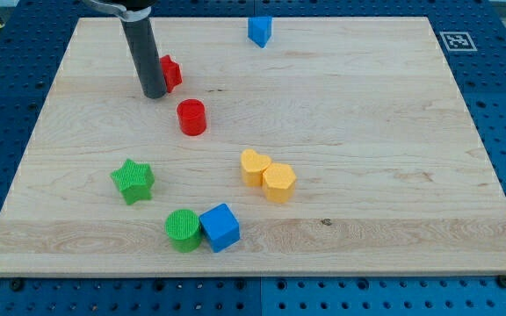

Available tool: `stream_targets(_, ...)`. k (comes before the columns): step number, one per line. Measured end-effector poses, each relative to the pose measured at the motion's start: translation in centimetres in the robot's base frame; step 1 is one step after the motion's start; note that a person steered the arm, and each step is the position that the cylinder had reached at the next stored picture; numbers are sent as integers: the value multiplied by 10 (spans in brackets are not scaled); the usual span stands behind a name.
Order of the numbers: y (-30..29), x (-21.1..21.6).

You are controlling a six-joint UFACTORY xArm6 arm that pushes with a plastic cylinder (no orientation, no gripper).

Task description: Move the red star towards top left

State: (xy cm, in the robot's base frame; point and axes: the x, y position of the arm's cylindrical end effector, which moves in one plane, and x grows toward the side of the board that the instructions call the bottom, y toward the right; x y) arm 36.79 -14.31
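- Camera view, going L to R w/ the pale wooden board (393,132) as landmark: green ridged plastic star (133,181) sits in the board's lower-left part; green ridged cylinder (183,229) nearer the board's bottom edge, touching a blue plastic cube (220,226) on its right.
- My tip (155,94), end of a dark matte rod, is down near the board's top-left, right against the left side of the small red plastic star (170,72), partly hiding it.
- No jaws on this rig, so nothing opens or holds; rod only pushes.
- Red star: prob light, rigid, smooth-bottomed, should slide easily on the wood but its points may make it spin. No grip possible; contact wants to be on its lower-right side, so tip looks to be on the wrong side for a top-left shove.
- Red plastic cylinder (191,117) just below the star, apart from it; could get bumped.
- Yellow heart block and yellow hexagonal block (267,175), touching, at the board's middle.
- Blue angular block (259,30) at the board's top edge; exact shape unclear.
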Motion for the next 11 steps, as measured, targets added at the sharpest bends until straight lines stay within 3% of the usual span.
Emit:
stream_targets(2, 42, 12)
stream_targets(6, -20, -80)
stream_targets(7, -7, -77)
stream_targets(9, 20, -15)
stream_targets(10, 0, -1)
stream_targets(11, -31, -18)
